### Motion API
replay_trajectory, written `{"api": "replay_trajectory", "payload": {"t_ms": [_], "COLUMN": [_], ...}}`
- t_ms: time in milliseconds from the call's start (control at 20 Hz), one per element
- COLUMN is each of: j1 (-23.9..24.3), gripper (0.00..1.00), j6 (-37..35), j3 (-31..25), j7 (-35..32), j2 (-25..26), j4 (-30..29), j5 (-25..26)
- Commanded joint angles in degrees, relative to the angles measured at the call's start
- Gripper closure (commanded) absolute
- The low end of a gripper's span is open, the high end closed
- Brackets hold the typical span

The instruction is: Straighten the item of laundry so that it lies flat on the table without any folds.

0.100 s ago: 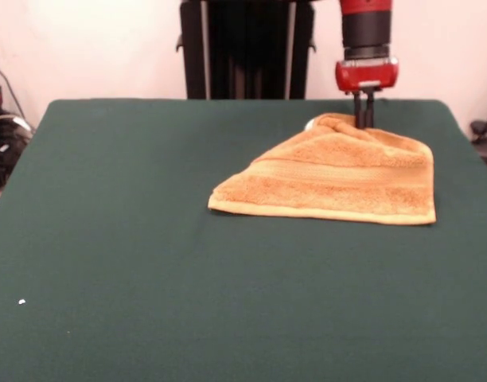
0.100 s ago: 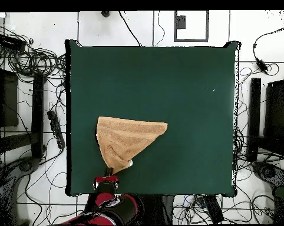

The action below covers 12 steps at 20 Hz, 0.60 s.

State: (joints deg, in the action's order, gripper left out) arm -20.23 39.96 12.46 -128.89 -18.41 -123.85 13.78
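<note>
The item of laundry (image 1: 339, 175), a golden-tan terry towel, lies folded into a rough triangle on the right far part of the dark green table (image 1: 108, 239). A woven band stripe runs across its top layer. Its far corner is bunched up into a small peak. My gripper (image 1: 363, 123) comes down at a slant onto that peak, its two dark fingers close together and shut on the cloth. A bit of white label (image 1: 309, 124) peeks out beside the peak. From overhead, the towel (image 2: 126, 140) narrows toward the gripper (image 2: 108, 174) near the table's (image 2: 185, 88) bottom edge.
A black pedestal frame (image 1: 243, 48) rises behind the table's far edge. Cables and black equipment (image 2: 26, 118) lie on the floor around the table. A small white speck (image 1: 21, 302) sits on the table at the near left.
</note>
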Motion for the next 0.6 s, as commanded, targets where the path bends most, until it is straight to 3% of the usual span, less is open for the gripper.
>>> {"api": "replay_trajectory", "payload": {"t_ms": [50,200,350,600], "j1": [-0.73,0.27,0.44,-2.64], "gripper": [1.0,1.0,1.0,1.0], "j6": [-0.5,-2.4,-9.0,-20.0], "j3": [-1.0,-1.53,-2.99,-4.93], "j7": [-6.94,-6.92,-7.34,-8.61], "j2": [0.85,-1.41,-8.95,-19.58], "j4": [2.14,0.9,-3.06,-7.76], "j5": [-4.99,-3.35,-3.21,-8.93]}}
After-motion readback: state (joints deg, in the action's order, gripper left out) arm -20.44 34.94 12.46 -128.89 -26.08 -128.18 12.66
